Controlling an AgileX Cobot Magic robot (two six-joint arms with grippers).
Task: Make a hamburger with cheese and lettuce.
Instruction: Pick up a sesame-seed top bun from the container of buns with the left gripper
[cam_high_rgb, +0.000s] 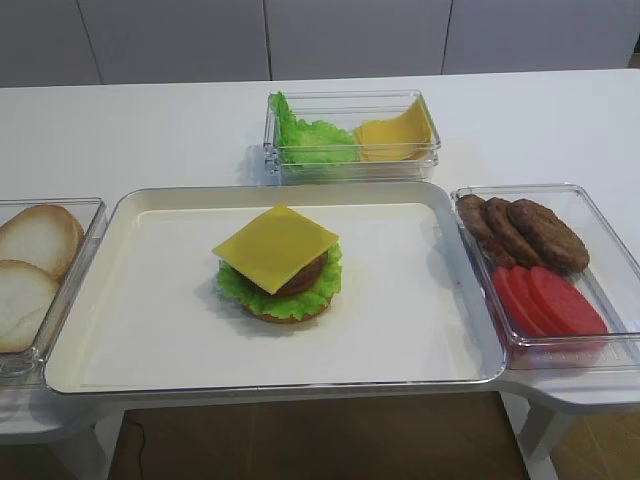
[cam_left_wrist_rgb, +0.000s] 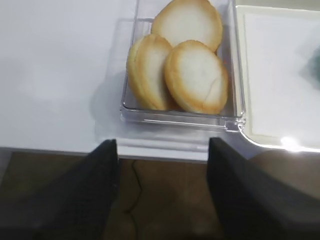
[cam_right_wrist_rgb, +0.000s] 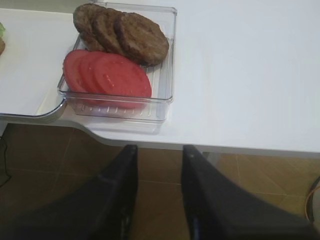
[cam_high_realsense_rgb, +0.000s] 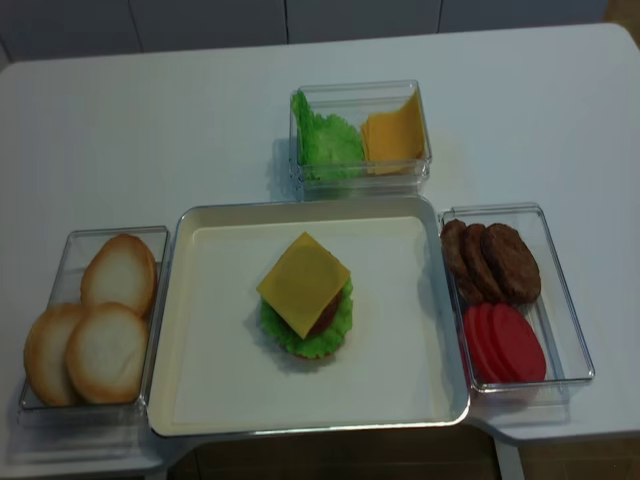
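Unfinished hamburger (cam_high_rgb: 281, 272) mid-tray (cam_high_rgb: 150, 330), cheese (cam_high_rgb: 276, 247) topmost with corners overhanging lettuce (cam_high_rgb: 232, 286), bare tray floor all round, left gripper (cam_left_wrist_rgb: 162, 192) and right gripper (cam_right_wrist_rgb: 159, 192) both spread, empty, above table height

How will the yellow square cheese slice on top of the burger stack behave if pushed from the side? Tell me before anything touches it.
The thin yellow square cheese slice probably slides easily: it looks smooth and simply rests on the brown patty. Its corners overhang without drooping, so it seems fairly stiff. Being so thin, it is likely light and may shift off the frilly green lettuce stack.
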